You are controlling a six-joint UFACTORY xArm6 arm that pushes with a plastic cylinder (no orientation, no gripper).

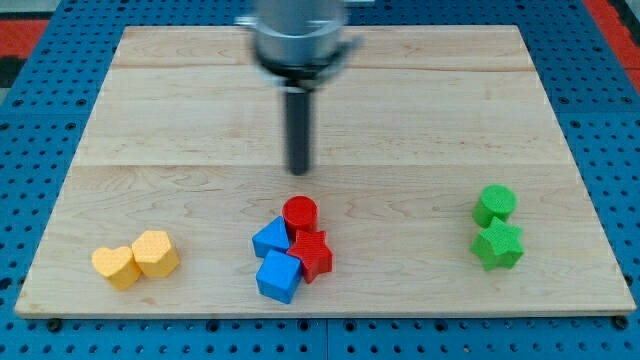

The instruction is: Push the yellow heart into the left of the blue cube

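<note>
The yellow heart (116, 266) lies near the view's bottom left, touching a yellow hexagonal block (156, 252) on its right. The blue cube (279, 276) sits at the bottom centre, in a tight cluster with a blue triangular block (270, 239), a red cylinder (299, 213) and a red star-shaped block (312, 253). My tip (299, 170) is at the centre of the board, just above the red cylinder and far right of the yellow heart, touching no block.
A green cylinder-like block (495, 204) and a green star-shaped block (498, 246) sit at the view's right. The wooden board (320, 90) lies on a blue pegboard surface (30, 100).
</note>
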